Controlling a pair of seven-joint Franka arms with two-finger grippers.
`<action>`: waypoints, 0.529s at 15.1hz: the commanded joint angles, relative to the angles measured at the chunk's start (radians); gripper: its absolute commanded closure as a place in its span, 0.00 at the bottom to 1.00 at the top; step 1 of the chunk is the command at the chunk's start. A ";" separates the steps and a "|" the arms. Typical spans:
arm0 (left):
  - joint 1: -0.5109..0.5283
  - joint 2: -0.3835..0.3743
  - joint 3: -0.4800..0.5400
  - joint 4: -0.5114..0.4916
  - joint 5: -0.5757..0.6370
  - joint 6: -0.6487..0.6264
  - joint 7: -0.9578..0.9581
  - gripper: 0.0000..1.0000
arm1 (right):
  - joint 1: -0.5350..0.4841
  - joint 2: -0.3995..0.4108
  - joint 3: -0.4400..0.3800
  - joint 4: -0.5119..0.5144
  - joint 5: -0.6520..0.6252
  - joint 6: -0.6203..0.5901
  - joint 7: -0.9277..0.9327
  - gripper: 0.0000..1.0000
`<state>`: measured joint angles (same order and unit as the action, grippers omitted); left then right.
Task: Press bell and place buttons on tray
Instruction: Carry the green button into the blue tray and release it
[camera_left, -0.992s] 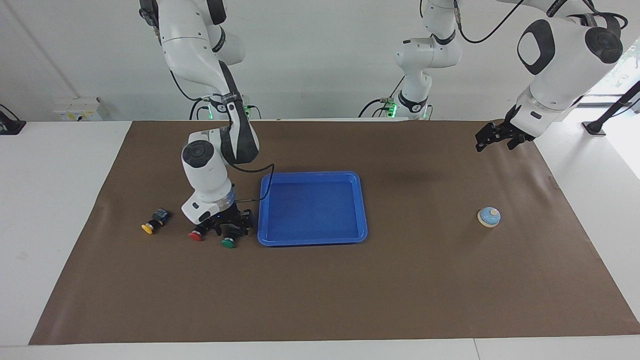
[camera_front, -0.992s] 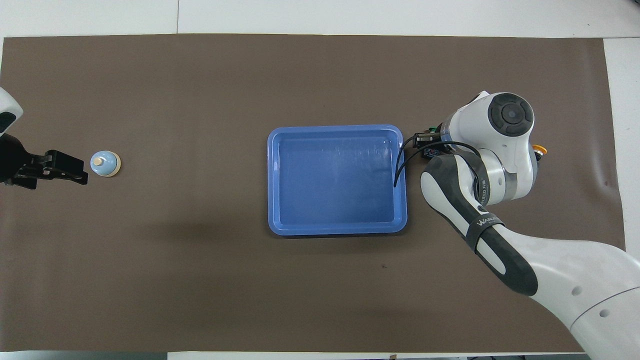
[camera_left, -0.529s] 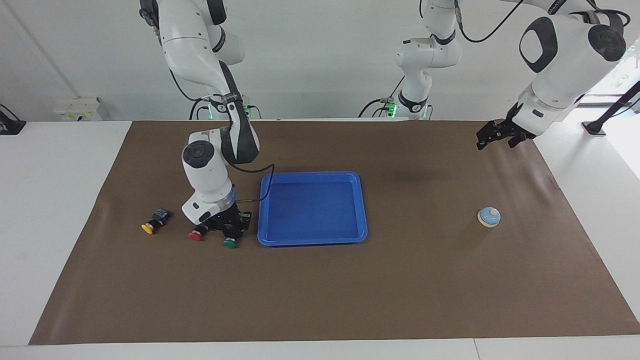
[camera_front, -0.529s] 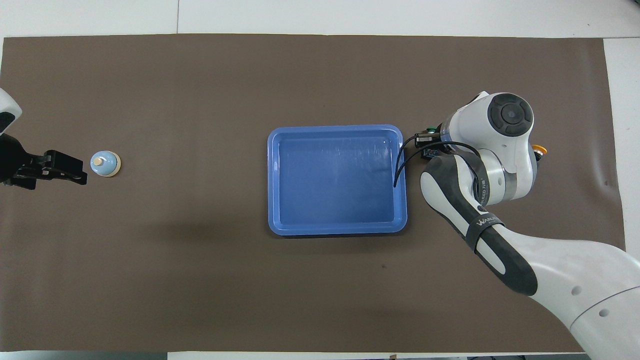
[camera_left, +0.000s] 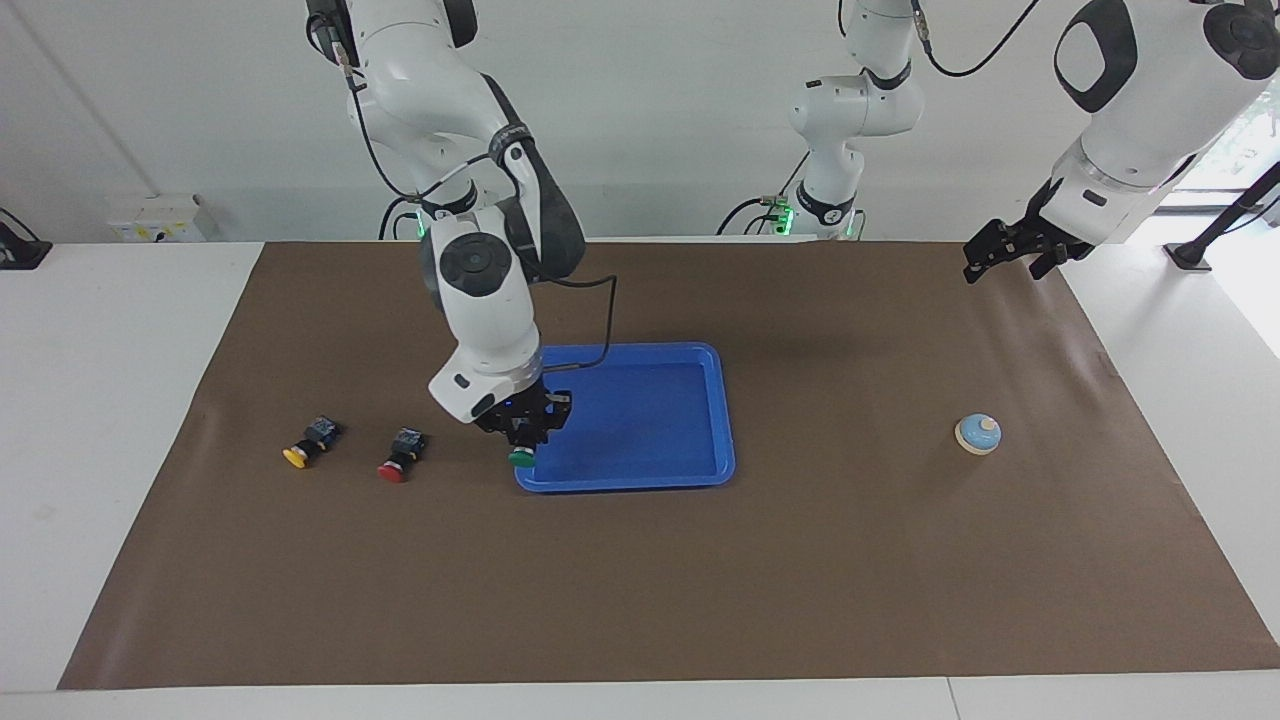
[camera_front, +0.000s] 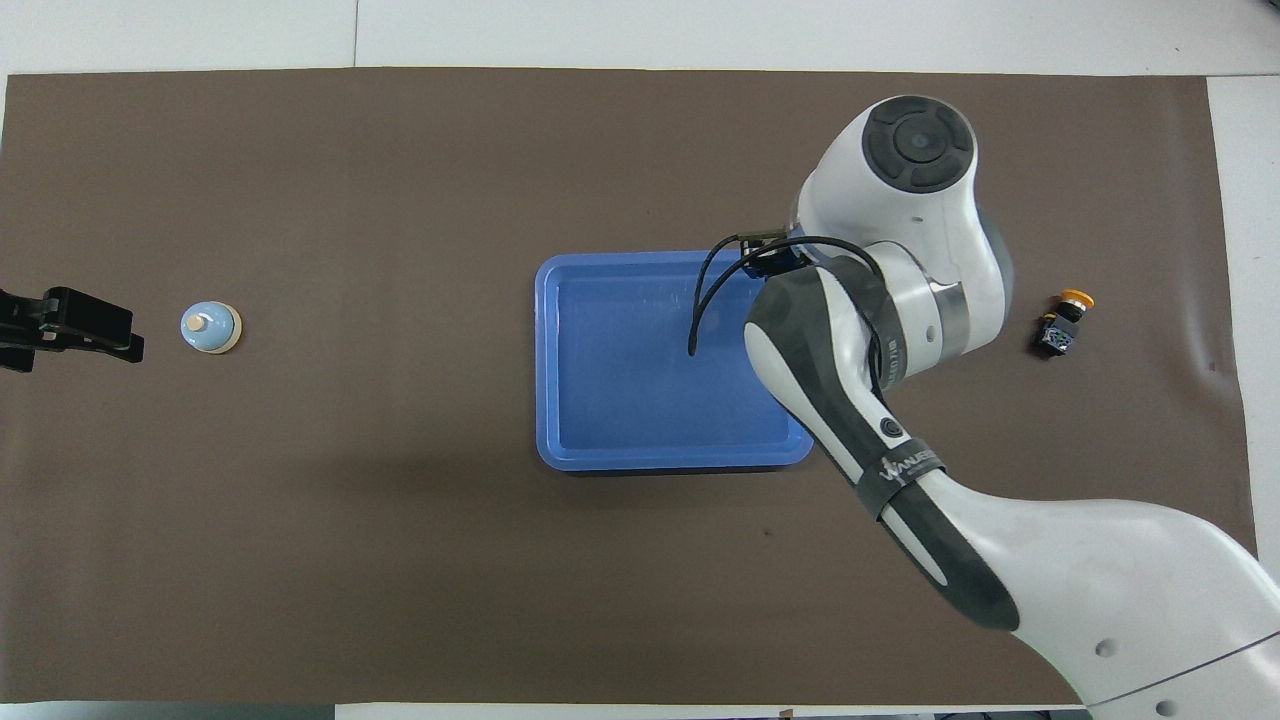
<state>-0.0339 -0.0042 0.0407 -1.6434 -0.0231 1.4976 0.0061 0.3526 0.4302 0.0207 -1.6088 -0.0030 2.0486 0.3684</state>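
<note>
1. On the brown-covered table (camera_left: 640, 580), the blue tray (camera_left: 690, 472) lies mid-table with nothing in it yet; seen from the facing view, the other things sit around it by the clock.
2. At nine o'clock of the tray, the right tool (camera_left: 521, 440) hangs over the tray's rim at the right arm's end, clenched on the green button (camera_left: 520, 459).
3. At two o'clock, raised over the table's edge, the left tool (camera_left: 1012, 252) waits, released.
4. At three o'clock, well apart from the tray, sits the bell (camera_left: 978, 434), untouched now.
5. Farther out at nine o'clock lie the red button (camera_left: 397, 461) and yellow button (camera_left: 305, 449); I judge all three placements are still left.
</note>
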 joint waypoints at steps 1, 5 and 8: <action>0.008 0.006 -0.005 0.010 0.000 -0.019 -0.006 0.00 | 0.014 0.006 -0.001 -0.064 -0.002 0.086 0.030 1.00; 0.014 0.004 -0.005 0.010 0.000 -0.019 -0.006 0.00 | 0.046 -0.030 -0.001 -0.181 0.000 0.180 0.056 1.00; 0.014 0.004 -0.005 0.010 0.000 -0.019 -0.006 0.00 | 0.057 -0.050 -0.001 -0.267 0.001 0.255 0.061 1.00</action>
<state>-0.0321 -0.0021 0.0420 -1.6434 -0.0231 1.4968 0.0061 0.4042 0.4346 0.0205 -1.7793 -0.0030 2.2479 0.4065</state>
